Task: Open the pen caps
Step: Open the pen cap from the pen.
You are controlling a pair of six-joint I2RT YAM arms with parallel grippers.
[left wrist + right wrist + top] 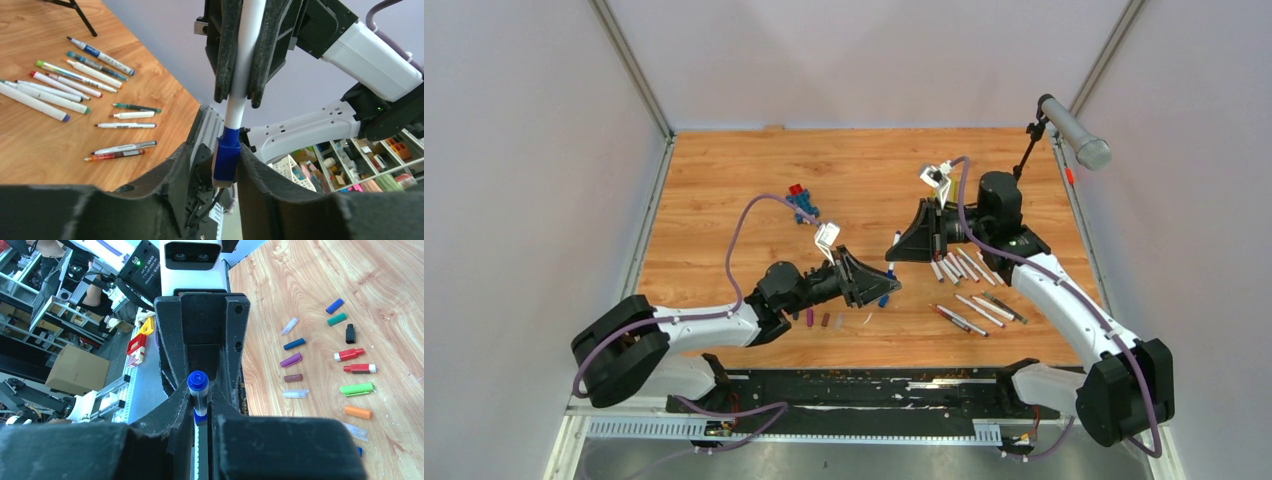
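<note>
Left wrist — right pincer (239, 100) tight on pen (233, 117), left pincer (218, 149) slack around blue cap (226, 159)

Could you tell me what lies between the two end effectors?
A white pen with a blue cap spans it, barrel in the right end effector, cap inside the left end effector; the left wrist view shows it.

Your top camera looks steeply down from high at the near side, taking in the whole desk (724, 180). Each wrist camera sits close behind its own gripper: the left gripper (220, 156) and right gripper (199, 400) face each other, so both views share one pen (234, 107).
</note>
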